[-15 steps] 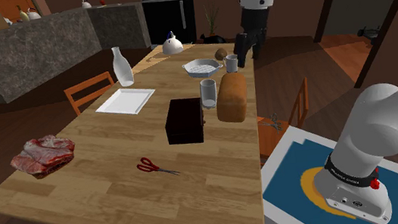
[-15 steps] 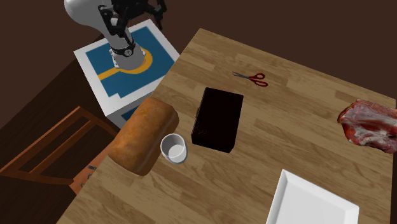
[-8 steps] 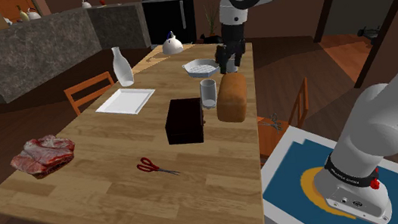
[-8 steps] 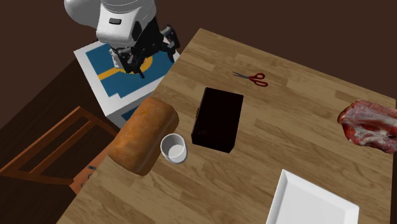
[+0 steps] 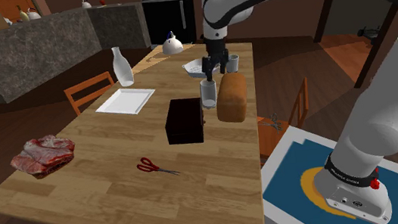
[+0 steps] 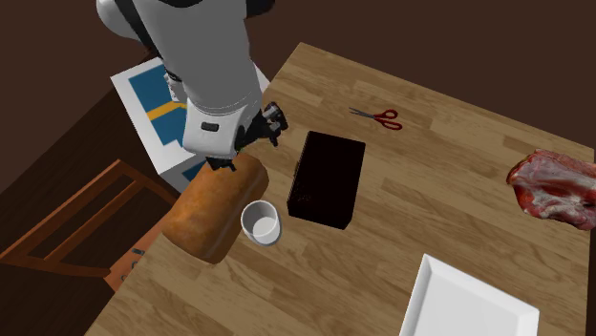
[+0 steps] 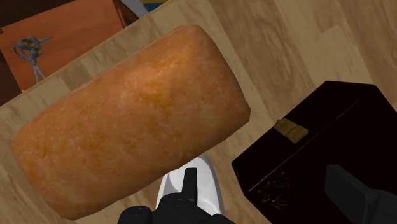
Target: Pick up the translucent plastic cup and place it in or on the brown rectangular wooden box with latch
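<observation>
cup (image 5: 208,93): we see it upright on the desk (image 5: 121,184), between the loaf (image 5: 232,96) and the dark box (image 5: 185,120).
end effector (image 5: 210,70): we note its fingers apart, hovering above the cup.

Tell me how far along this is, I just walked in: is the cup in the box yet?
Done: nothing; the cup stands on the table between the bread loaf and the dark box. In hand: the gripper hangs above the cup, fingers open. Left: lower, grasp, lift, set it in the box.
</observation>
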`<state>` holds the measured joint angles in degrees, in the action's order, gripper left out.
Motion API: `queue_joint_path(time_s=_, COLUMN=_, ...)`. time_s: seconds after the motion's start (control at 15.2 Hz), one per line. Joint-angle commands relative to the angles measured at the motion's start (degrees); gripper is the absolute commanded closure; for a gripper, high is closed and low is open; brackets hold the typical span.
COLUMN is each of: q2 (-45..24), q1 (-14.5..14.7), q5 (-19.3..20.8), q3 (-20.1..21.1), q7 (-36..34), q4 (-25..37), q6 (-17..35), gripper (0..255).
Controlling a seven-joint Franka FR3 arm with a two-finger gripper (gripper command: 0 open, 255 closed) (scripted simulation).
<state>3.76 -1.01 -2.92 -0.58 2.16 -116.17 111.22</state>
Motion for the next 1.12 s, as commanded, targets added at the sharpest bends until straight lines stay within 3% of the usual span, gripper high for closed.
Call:
queue_joint_path(time_s=0.0, q2=-4.66, q1=-0.13, q5=0.03, q3=-0.17, q7=0.64, q4=3.5, q6=0.71, gripper=0)
queue_joint_path(time_s=0.46, q2=-20.82, q1=-0.85, q5=0.06, q3=-0.58, q7=2.8, q4=17.45, q6=1.31, gripper=0)
queue_joint_path(time_s=1.06, q2=-22.47, q1=-0.75, q5=-0.08, q3=-0.48, q7=2.9, q4=13.8, q6=6.61, gripper=0)
